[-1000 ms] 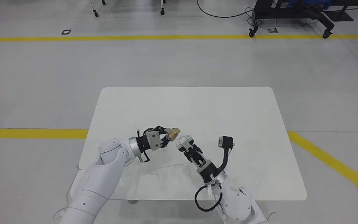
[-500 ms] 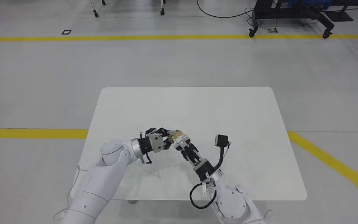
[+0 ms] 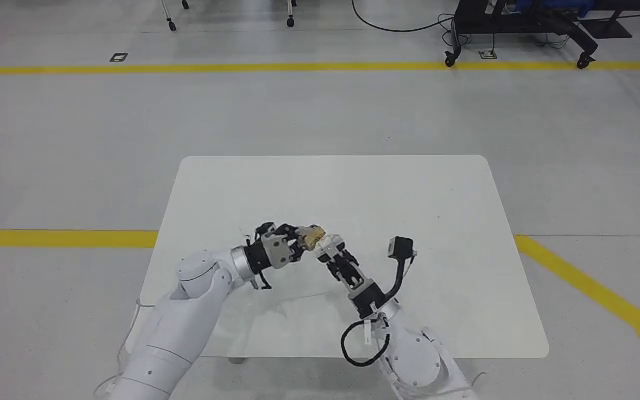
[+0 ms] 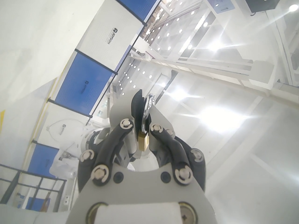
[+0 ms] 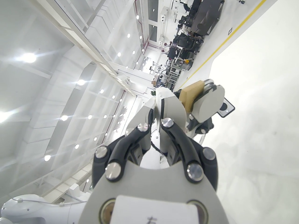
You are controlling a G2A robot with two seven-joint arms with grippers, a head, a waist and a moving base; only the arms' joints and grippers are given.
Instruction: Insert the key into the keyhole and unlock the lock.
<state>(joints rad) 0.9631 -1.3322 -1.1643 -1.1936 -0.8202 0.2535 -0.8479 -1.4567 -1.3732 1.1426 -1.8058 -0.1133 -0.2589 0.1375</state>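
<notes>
A small brass lock [image 3: 314, 237] is held above the white table [image 3: 430, 200], with my left gripper [image 3: 302, 237] shut on it. In the left wrist view the lock [image 4: 143, 142] sits edge-on between the fingers, its silver shackle [image 4: 148, 104] pointing outward. My right gripper [image 3: 328, 248] is shut, its tip right against the lock. In the right wrist view its fingers [image 5: 171, 108] pinch a thin sliver that I take for the key, mostly hidden. The lock [image 5: 192, 92] hangs just beyond them, beside the tips, in the other gripper's white fingers [image 5: 210, 104].
Both arms meet over the table's front middle. Yellow floor lines [image 3: 300, 67] run behind and beside the table. A black cart [image 3: 520, 25] stands far back right.
The right gripper has moved a little toward the lock, closing the gap. The left gripper with the lock has shifted slightly; the two tips now meet.
</notes>
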